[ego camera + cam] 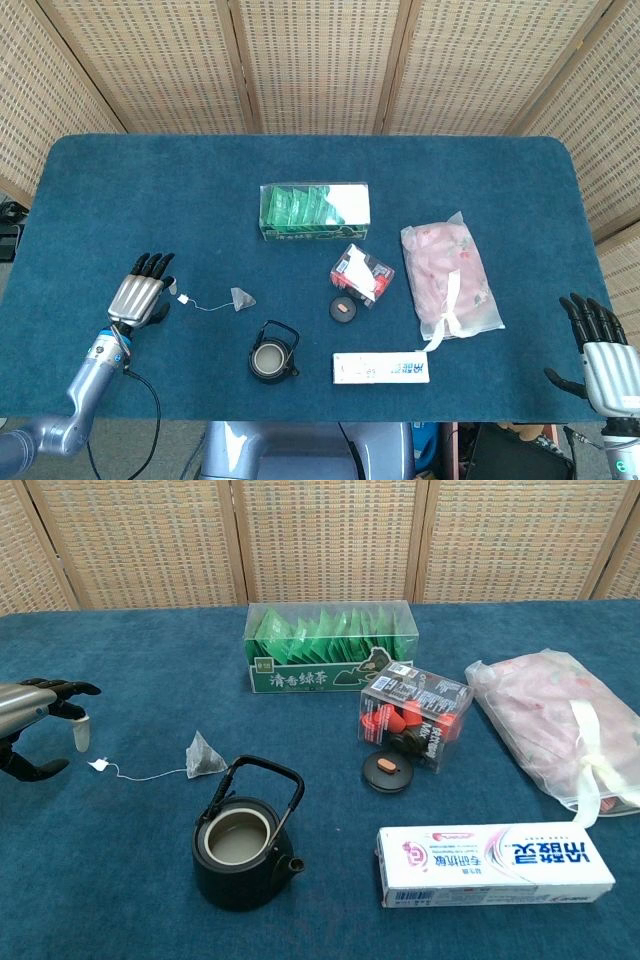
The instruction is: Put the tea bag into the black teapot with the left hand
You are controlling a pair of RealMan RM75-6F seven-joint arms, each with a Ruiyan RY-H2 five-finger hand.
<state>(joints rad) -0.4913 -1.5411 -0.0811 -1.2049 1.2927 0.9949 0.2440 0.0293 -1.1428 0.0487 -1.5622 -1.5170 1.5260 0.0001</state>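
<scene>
Your left hand (138,297) hovers low over the blue felt table (120,190), fingers spread and thumb apart, holding nothing; its fingertips are near the small white paper tag (98,765) but you can't tell whether they touch it. The tea bag (203,754) is a soft mesh pyramid lying on the cloth just beyond the black teapot (245,847), and its thin string runs from the bag out toward your left hand, so the long axis lies roughly across the table. The teapot is squat, round and matte black, lid off, with its wire bail handle raised. Your right hand (598,346) rests at the near right edge, fingers extended and empty, well apart from the pink crinkled plastic bag (450,275)
</scene>
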